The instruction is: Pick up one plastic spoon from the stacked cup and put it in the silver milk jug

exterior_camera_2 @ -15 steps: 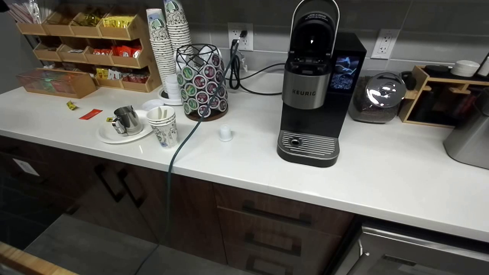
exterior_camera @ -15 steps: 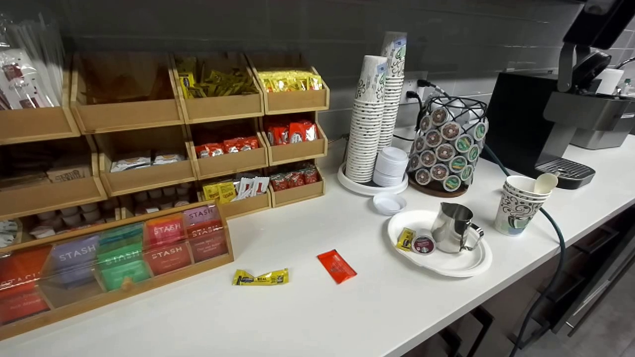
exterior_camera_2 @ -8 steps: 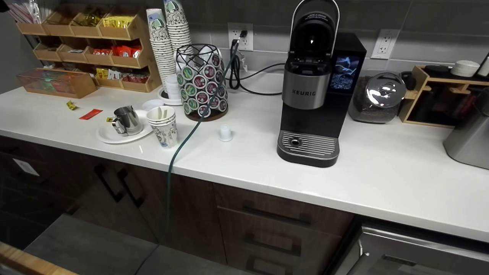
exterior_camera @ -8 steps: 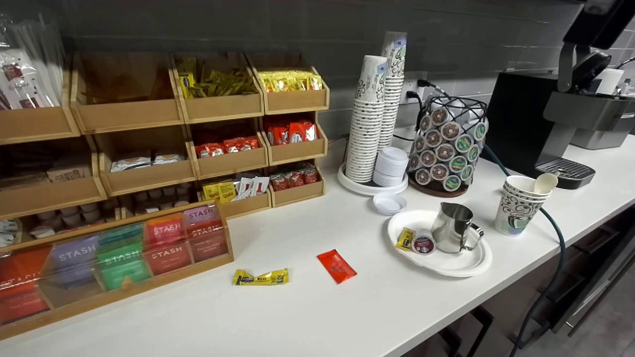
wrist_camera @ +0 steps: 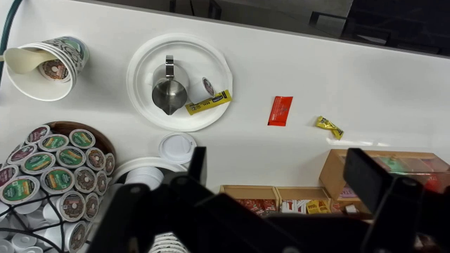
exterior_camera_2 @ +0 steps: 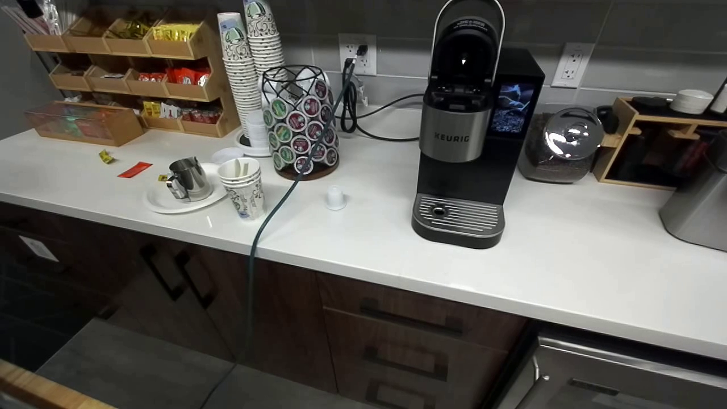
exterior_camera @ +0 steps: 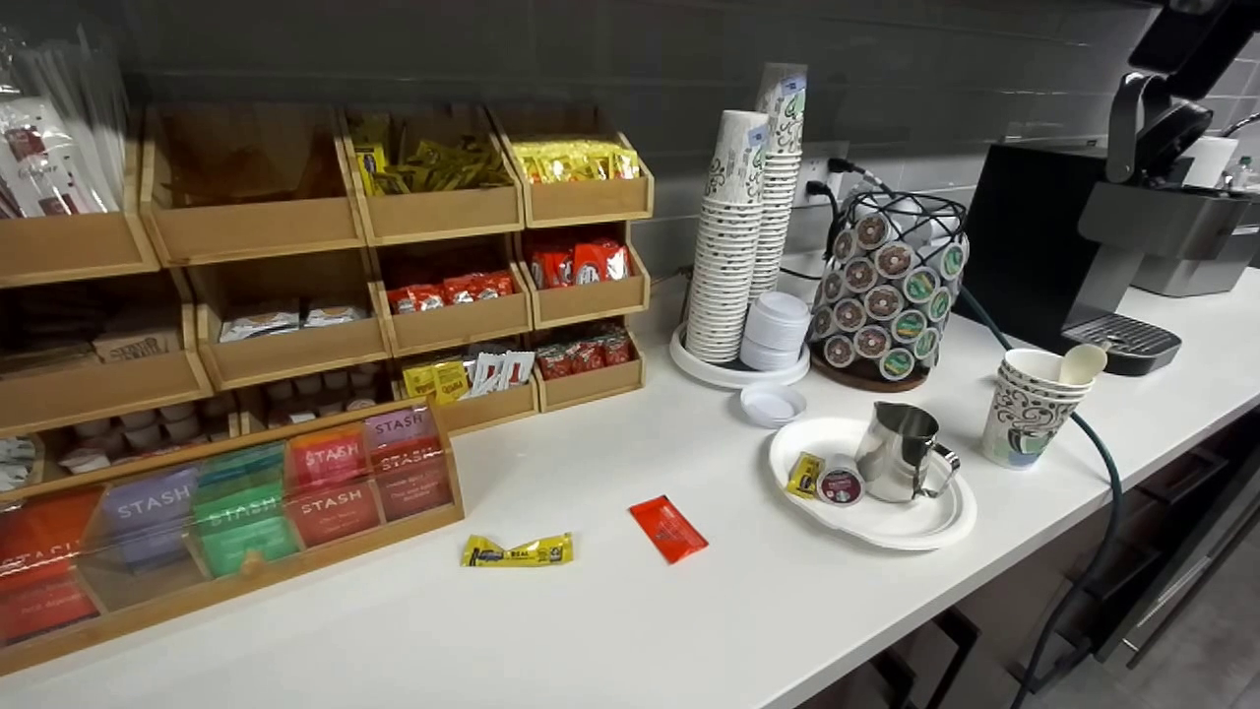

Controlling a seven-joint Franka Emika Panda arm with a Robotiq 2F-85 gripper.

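Observation:
The stacked cup (exterior_camera: pixel 1029 418), short, white and patterned, stands upright on the counter near the jug. A pale plastic spoon (exterior_camera: pixel 1083 364) leans out over its rim; it also shows in the wrist view (wrist_camera: pixel 26 59). Pale spoon parts (exterior_camera_2: pixel 241 168) stick up inside the cup in an exterior view. The silver milk jug (exterior_camera: pixel 896 453) stands on a white plate (exterior_camera: pixel 915 537), beside a pod and a yellow packet. My gripper (wrist_camera: pixel 277 158) is open and empty in the wrist view, with its fingers wide apart, high above the counter. The jug and cup lie up and left of it there.
Tall cup towers (exterior_camera: pixel 728 266) and a pod rack (exterior_camera: pixel 886 286) stand behind the plate. A green cable (exterior_camera_2: pixel 278 204) runs beside the cup. Wooden packet bins (exterior_camera: pixel 443 325) and a tea box (exterior_camera: pixel 236 522) stand along the wall. A coffee machine (exterior_camera_2: pixel 454 136) is on the cup's far side.
A dark gripper tip at the top left of an exterior view has moved right. A dark part at the top right of an exterior view has shifted slightly right. The objects have not moved.

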